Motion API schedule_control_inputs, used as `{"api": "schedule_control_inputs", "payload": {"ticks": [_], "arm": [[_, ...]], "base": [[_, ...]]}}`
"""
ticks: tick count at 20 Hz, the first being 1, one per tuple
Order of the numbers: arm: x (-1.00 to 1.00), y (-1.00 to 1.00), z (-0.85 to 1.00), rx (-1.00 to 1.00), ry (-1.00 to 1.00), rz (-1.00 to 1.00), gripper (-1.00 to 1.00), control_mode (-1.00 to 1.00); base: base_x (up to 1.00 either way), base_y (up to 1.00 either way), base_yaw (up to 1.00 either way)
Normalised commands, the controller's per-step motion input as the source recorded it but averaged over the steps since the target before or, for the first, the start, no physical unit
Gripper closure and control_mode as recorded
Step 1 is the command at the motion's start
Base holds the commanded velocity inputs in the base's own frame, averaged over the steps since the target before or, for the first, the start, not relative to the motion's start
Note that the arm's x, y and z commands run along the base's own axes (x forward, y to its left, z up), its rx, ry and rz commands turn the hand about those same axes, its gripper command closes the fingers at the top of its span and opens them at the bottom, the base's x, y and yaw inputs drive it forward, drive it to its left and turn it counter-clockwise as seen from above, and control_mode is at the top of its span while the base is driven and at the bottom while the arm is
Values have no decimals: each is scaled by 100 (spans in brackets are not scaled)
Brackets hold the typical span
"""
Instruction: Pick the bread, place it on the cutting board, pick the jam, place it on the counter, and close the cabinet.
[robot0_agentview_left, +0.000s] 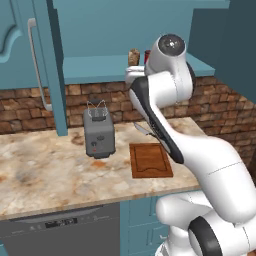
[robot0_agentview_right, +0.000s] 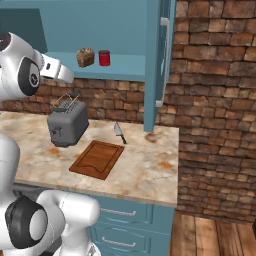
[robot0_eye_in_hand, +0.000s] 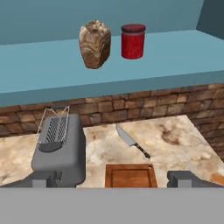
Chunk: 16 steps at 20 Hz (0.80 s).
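Note:
The bread (robot0_eye_in_hand: 94, 43), a brown speckled loaf chunk, stands on the teal shelf (robot0_eye_in_hand: 39, 70) of the open cabinet (robot0_agentview_right: 159, 50). The red jam (robot0_eye_in_hand: 132, 41) stands just to its right. Both also show as the bread (robot0_agentview_right: 85, 57) and jam (robot0_agentview_right: 104, 58) in the right base view. The cutting board (robot0_eye_in_hand: 131, 176) lies flat on the counter (robot0_eye_in_hand: 175, 131), below the shelf. My gripper (robot0_eye_in_hand: 113, 179) hangs open and empty over the counter, well short of the shelf and facing it. Its fingertips (robot0_eye_in_hand: 41, 179) stand wide apart.
A grey toaster (robot0_agentview_left: 98, 134) stands left of the cutting board (robot0_agentview_left: 150, 160). A knife (robot0_agentview_right: 119, 132) lies on the counter behind the board. The cabinet doors (robot0_agentview_left: 30, 60) hang open at both sides. A brick wall backs the counter, which ends at the right.

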Motion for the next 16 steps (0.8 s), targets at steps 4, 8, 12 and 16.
{"api": "schedule_control_inputs", "payload": {"ticks": [4, 8, 12, 16], "arm": [[30, 0, 4, 0, -6, 0, -100, -100], [37, 0, 0, 0, -7, 0, -100, -100], [32, 0, 5, 0, -8, 0, -100, -100], [31, 0, 4, 0, -7, 0, -100, -100]], "base": [[0, 0, 0], [0, 0, 0], [0, 0, 0], [0, 0, 0]]}}
